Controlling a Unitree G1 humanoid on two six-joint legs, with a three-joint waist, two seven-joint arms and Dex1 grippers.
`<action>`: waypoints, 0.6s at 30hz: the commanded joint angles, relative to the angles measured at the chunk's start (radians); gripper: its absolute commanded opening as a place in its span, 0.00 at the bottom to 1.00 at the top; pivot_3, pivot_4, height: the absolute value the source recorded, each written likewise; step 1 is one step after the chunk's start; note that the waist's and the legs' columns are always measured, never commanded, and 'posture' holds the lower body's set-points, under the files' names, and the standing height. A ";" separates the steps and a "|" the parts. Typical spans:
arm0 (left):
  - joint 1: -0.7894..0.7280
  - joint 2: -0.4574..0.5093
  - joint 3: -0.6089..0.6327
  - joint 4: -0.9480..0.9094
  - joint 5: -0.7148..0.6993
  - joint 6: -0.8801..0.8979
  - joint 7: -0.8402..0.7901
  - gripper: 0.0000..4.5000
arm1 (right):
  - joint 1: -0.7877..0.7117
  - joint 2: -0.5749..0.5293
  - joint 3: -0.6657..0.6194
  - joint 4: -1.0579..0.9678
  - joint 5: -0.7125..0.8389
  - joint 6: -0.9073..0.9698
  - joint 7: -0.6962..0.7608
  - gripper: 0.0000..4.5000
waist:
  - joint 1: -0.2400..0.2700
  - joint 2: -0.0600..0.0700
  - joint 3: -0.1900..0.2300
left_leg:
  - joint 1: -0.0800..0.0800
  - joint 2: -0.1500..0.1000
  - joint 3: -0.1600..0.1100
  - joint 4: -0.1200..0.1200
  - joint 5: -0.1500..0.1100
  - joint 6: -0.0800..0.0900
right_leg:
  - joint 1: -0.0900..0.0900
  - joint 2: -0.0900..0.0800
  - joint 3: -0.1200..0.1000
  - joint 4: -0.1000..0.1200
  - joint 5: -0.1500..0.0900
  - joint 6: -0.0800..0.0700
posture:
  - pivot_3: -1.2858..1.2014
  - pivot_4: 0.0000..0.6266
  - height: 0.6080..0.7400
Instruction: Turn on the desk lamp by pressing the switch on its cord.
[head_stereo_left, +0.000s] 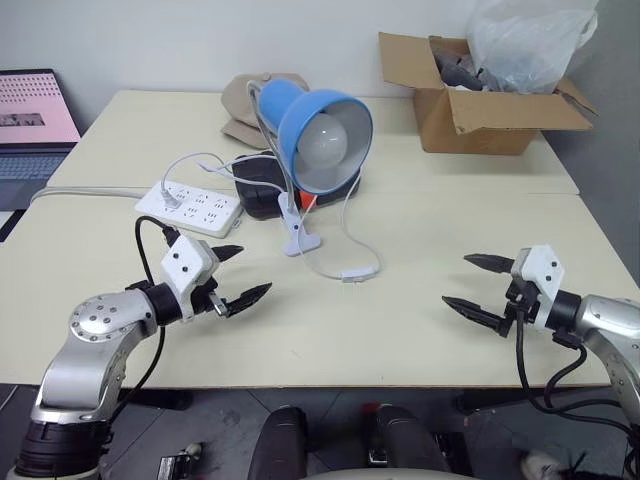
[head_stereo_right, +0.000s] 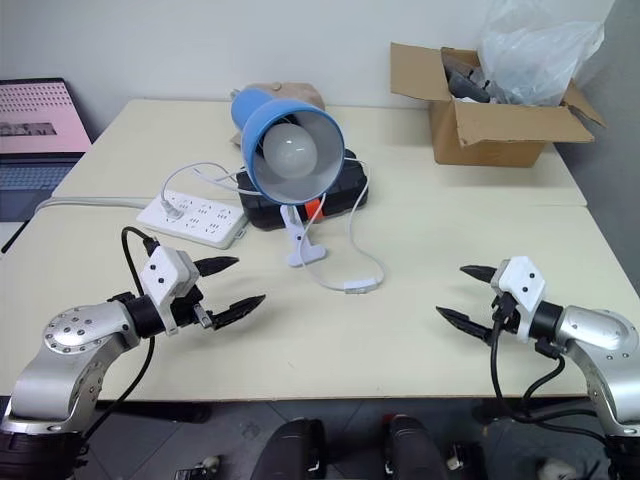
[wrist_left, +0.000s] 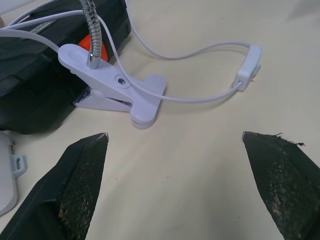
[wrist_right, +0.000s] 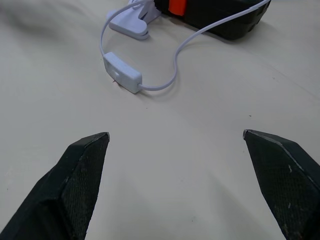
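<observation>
The switch (head_stereo_left: 359, 274) is lying flat on the table (head_stereo_left: 420, 330), roughly midway between the two grippers and a little farther back than both, touching neither. The left gripper (head_stereo_left: 234, 274) is hovering low over the table with its two black fingers spread wide and holding nothing; the switch is sitting off to its right, beyond the clip base (wrist_left: 117, 92). The right gripper (head_stereo_left: 478, 283) is hovering the same way, fingers wide apart and empty, with the switch well apart to its left. In the right wrist view the switch (wrist_right: 122, 74) is showing ahead of the fingers, closer to one finger (wrist_right: 75, 180) than to the other.

One desk lamp (head_stereo_left: 322, 128) is standing behind the switch — its blue shade and round white bulb are facing the robot. One thin cord (head_stereo_left: 348, 220) is looping from the lamp down to the switch and back toward a black case (head_stereo_left: 262, 193). One white power strip (head_stereo_left: 190, 206) is lying to the left of the lamp. One cardboard box (head_stereo_left: 478, 95) is sitting at the far right corner — a clear plastic bag (head_stereo_left: 525, 40) is poking out of it. One laptop (head_stereo_left: 32, 125) is standing open at the far left.
</observation>
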 joint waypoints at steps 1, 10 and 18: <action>-0.007 0.019 0.016 -0.033 0.006 -0.002 0.006 0.99 | -0.013 -0.002 -0.007 -0.023 0.000 -0.003 -0.006 1.00 | 0.000 0.000 0.000 | 0.000 0.000 0.000 0.000 0.000 0.000 | 0.000 0.000 0.000 0.000 0.000 0.000 | 0.52 0.24 1.00; -0.066 0.034 0.014 -0.038 -0.052 0.043 -0.030 0.99 | -0.009 -0.001 -0.007 -0.050 0.004 0.018 -0.021 1.00 | 0.001 0.000 0.000 | 0.000 0.000 0.000 0.000 0.000 0.000 | 0.000 0.000 0.000 0.000 0.000 0.000 | 0.52 0.24 1.00; -0.137 0.046 -0.002 0.011 -0.047 0.002 -0.083 0.99 | -0.004 0.006 -0.004 -0.076 0.006 0.038 -0.043 1.00 | 0.000 0.000 0.000 | 0.000 0.000 0.000 0.000 0.000 0.000 | 0.000 0.000 0.000 0.000 0.000 0.000 | 0.52 0.24 1.00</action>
